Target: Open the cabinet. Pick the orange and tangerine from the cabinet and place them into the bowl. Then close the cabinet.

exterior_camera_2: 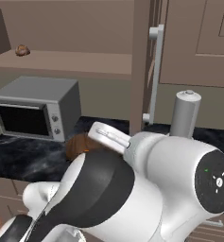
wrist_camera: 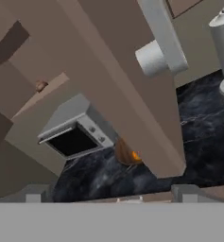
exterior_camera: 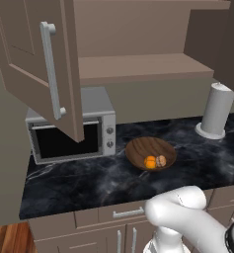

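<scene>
Two doors of the cabinet (exterior_camera: 138,69) stand wide, and closing them looks like all that is left. The hand (wrist_camera: 108,196) is spread fully, holding nothing, just in front of the right door (wrist_camera: 132,90) and below its handle (wrist_camera: 163,35).

The risk starts there. The door's edge faces the hand almost end-on, so a push could slide off the thin edge, or a finger could snag behind the handle and drag the door wider.

Past the door, the bowl (exterior_camera: 151,153) sits mid-bench (exterior_camera: 79,183) with the orange (exterior_camera: 150,162) and what I take for the tangerine (exterior_camera: 161,160) touching inside it. An arm swinging low across the bench could knock it.

The grey cylinder (exterior_camera: 217,111) stands on the bench at the right, its top close under the right door, which swings shut away from it. The left door (exterior_camera: 39,64) hangs over the microwave (exterior_camera: 71,131), but above it.

Farthest back, a small brown lump (exterior_camera_2: 22,50) lies on the shelf (exterior_camera_2: 75,61); it is not in the doors' way.
</scene>
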Available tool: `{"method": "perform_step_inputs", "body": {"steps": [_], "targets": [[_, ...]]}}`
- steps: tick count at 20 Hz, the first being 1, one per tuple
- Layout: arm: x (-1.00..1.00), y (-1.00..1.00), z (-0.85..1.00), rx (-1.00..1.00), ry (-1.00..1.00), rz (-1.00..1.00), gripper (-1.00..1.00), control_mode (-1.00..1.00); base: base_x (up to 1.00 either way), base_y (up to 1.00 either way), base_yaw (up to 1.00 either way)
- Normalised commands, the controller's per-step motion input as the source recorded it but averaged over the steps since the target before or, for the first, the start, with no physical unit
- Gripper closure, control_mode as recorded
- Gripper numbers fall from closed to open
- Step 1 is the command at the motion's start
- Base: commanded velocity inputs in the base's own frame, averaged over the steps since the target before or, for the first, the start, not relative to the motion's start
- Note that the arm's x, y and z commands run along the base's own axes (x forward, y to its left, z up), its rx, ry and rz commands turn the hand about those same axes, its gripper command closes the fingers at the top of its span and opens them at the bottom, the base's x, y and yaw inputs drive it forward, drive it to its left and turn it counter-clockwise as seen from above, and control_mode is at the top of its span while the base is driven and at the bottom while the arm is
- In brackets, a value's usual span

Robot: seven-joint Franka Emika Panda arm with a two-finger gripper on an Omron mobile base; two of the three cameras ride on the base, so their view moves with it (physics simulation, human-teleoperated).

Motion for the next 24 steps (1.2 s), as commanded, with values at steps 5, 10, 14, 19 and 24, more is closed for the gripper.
{"method": "perform_step_inputs", "body": {"steps": [5,10,14,19,24], "targets": [[0.27,-0.3,-0.16,0.16,0.0,0.08,-1.0,-1.0,0.0,0.0,0.0],[0.08,-0.49,-0.03,0.13,0.0,0.04,-1.0,-1.0,0.0,0.0,0.0],[0.16,-0.49,-0.05,0.13,0.0,0.03,-1.0,-1.0,0.0,0.0,0.0],[0.48,-0.34,-0.03,0.13,0.0,0.03,-1.0,-1.0,0.0,0.0,0.0],[0.63,-0.26,0.0,0.13,0.0,0.03,-1.0,-1.0,0.0,0.0,0.0]]}}
